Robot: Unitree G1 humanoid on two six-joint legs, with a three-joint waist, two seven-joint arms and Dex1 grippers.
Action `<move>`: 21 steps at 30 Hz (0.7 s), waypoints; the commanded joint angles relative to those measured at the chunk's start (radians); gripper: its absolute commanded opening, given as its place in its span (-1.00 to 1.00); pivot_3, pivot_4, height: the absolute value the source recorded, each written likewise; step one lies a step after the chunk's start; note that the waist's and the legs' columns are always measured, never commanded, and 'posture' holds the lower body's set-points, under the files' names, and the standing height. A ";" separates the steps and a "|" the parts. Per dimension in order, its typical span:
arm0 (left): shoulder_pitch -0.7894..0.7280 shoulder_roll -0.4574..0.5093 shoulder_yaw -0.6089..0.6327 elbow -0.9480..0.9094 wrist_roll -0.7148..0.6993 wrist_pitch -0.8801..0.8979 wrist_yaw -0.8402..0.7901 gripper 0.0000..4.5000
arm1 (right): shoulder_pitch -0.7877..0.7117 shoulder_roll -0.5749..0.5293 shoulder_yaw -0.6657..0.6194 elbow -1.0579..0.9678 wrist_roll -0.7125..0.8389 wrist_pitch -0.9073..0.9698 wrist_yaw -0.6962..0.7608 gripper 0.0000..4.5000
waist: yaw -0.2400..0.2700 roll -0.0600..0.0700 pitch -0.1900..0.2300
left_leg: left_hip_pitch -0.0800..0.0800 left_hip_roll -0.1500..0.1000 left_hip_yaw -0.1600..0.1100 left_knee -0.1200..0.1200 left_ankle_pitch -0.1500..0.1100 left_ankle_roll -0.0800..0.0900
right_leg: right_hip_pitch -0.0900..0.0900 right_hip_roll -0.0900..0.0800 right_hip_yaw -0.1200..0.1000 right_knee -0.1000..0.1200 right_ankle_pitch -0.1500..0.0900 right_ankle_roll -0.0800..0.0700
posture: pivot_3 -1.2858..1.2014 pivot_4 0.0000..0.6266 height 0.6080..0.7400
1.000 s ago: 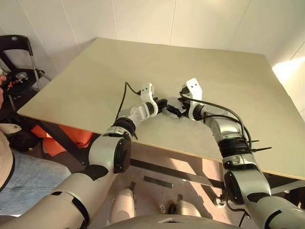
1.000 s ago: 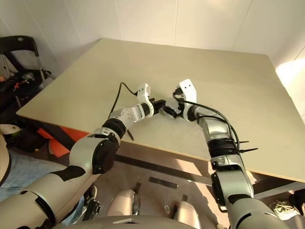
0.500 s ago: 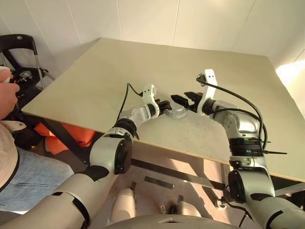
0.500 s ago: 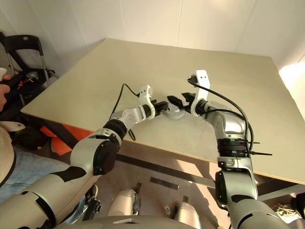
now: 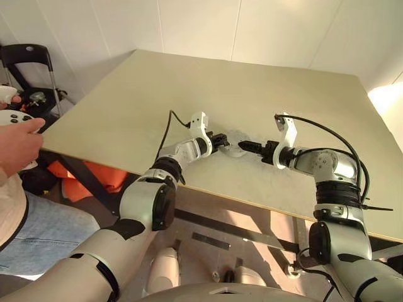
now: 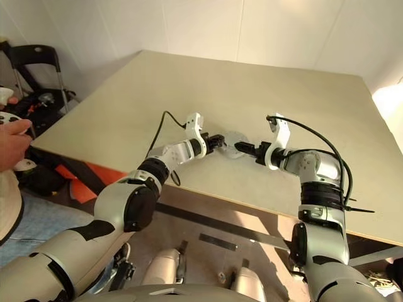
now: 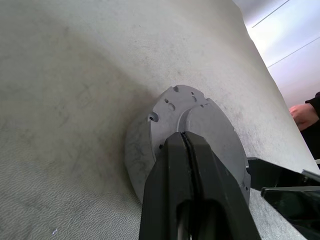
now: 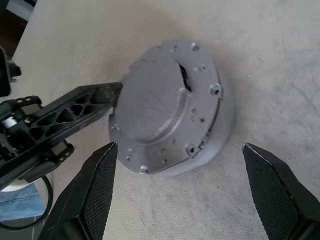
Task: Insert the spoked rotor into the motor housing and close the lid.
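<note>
A plain grey lid [image 8: 165, 105] sits on the pale beige table [image 5: 283, 94], between black grippers.

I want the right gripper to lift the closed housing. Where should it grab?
Probably across the motor housing side wall, under the lid rim, coming from the side opposite the shut left gripper. The lid top is broad and flat; the open right gripper is still short of the wall.

1. looks like a robot test room or lab, not a home: bare white panelled walls [image 5: 208, 25].
2. a plain board table [image 5: 189, 88] on a dark frame.
3. a black folding chair [image 5: 28, 63]; a person's hand [image 5: 19, 141] holding a pale controller [image 5: 16, 117].
</note>
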 commanded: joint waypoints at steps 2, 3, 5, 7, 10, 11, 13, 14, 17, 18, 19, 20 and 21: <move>0.004 -0.007 -0.016 -0.009 0.011 0.010 -0.003 -1.00 | -0.033 0.015 -0.045 0.072 0.020 -0.002 -0.054 0.99 | 0.001 0.000 0.000 | 0.002 0.000 0.000 0.000 0.000 0.000 | 0.001 0.000 0.000 0.000 0.000 0.000 | 0.03 -1.00 1.00; 0.005 -0.007 -0.016 -0.009 0.012 0.010 -0.003 -1.00 | -0.038 0.019 -0.057 0.093 0.023 -0.003 -0.066 0.99 | 0.001 0.000 0.000 | 0.002 0.000 0.000 0.000 0.000 0.000 | 0.002 0.000 0.000 0.000 0.000 0.000 | 0.03 -1.00 1.00; 0.006 -0.006 -0.016 -0.010 0.012 0.010 -0.004 -1.00 | -0.049 0.026 -0.078 0.126 0.033 -0.003 -0.083 0.99 | 0.001 0.000 0.000 | 0.004 0.000 0.000 0.000 0.000 0.000 | 0.003 0.000 0.000 0.000 0.000 0.000 | 0.03 -1.00 1.00; 0.009 -0.006 -0.017 -0.010 0.012 0.010 -0.003 -1.00 | -0.062 0.035 -0.101 0.154 0.050 0.004 -0.091 0.99 | 0.001 0.000 0.000 | 0.007 0.000 0.000 -0.001 0.000 -0.001 | 0.006 0.000 0.000 0.000 0.000 0.001 | 0.03 -1.00 1.00; 0.012 -0.007 -0.021 -0.012 0.014 0.011 -0.003 -1.00 | -0.074 0.056 -0.118 0.173 0.074 0.022 -0.099 0.99 | 0.001 0.000 0.000 | 0.012 0.000 0.000 -0.003 0.000 -0.001 | 0.009 0.000 0.000 0.000 0.000 0.001 | 0.03 -1.00 1.00; 0.012 -0.007 -0.021 -0.012 0.015 0.012 -0.002 -1.00 | -0.078 0.065 -0.125 0.178 0.085 0.030 -0.102 0.99 | 0.001 0.000 0.000 | 0.014 0.000 0.000 -0.004 0.000 -0.001 | 0.010 0.000 0.000 0.000 0.000 0.001 | 0.03 -1.00 1.00; 0.012 -0.006 -0.023 -0.013 0.016 0.013 -0.002 -1.00 | -0.087 0.084 -0.142 0.185 0.104 0.046 -0.110 0.99 | 0.000 0.000 0.000 | 0.018 0.000 0.000 -0.007 0.001 -0.002 | 0.012 0.000 0.000 -0.001 0.000 0.002 | 0.03 -1.00 1.00; 0.013 -0.006 -0.023 -0.013 0.016 0.013 -0.002 -1.00 | -0.090 0.092 -0.150 0.187 0.111 0.052 -0.115 0.99 | 0.000 0.000 0.000 | 0.018 0.000 0.000 -0.008 0.001 -0.003 | 0.011 0.000 0.000 -0.001 0.000 0.002 | 0.03 -1.00 1.00; 0.014 -0.005 -0.025 -0.014 0.017 0.014 -0.002 -1.00 | -0.108 0.116 -0.172 0.208 0.125 0.058 -0.126 0.99 | 0.000 0.000 0.000 | 0.018 0.000 0.000 -0.010 0.003 -0.005 | 0.011 0.000 0.000 -0.001 0.000 0.001 | 0.03 -1.00 1.00; 0.015 -0.005 -0.025 -0.014 0.018 0.013 -0.002 -1.00 | -0.116 0.126 -0.177 0.216 0.130 0.056 -0.130 0.99 | 0.000 0.000 0.000 | 0.018 0.000 0.000 -0.010 0.003 -0.005 | 0.011 0.000 0.000 -0.001 0.000 0.001 | 0.03 -1.00 1.00; 0.015 -0.005 -0.025 -0.014 0.019 0.013 -0.001 -1.00 | -0.122 0.134 -0.180 0.221 0.135 0.054 -0.134 0.99 | 0.000 0.000 0.000 | 0.018 0.000 0.000 -0.010 0.003 -0.005 | 0.011 0.000 0.000 -0.001 0.000 0.001 | 0.03 -1.00 1.00; 0.016 -0.005 -0.026 -0.015 0.019 0.013 -0.001 -1.00 | -0.128 0.144 -0.184 0.228 0.139 0.051 -0.139 0.99 | -0.001 0.000 0.000 | 0.018 0.000 0.000 -0.010 0.003 -0.005 | 0.011 0.000 0.000 -0.001 0.000 0.001 | 0.03 -1.00 1.00; 0.016 -0.005 -0.026 -0.016 0.020 0.013 -0.001 -1.00 | -0.134 0.150 -0.190 0.236 0.142 0.048 -0.144 0.99 | -0.003 0.000 0.000 | 0.018 0.000 0.000 -0.010 0.003 -0.005 | 0.011 0.000 0.000 -0.001 0.000 0.001 | 0.03 -1.00 1.00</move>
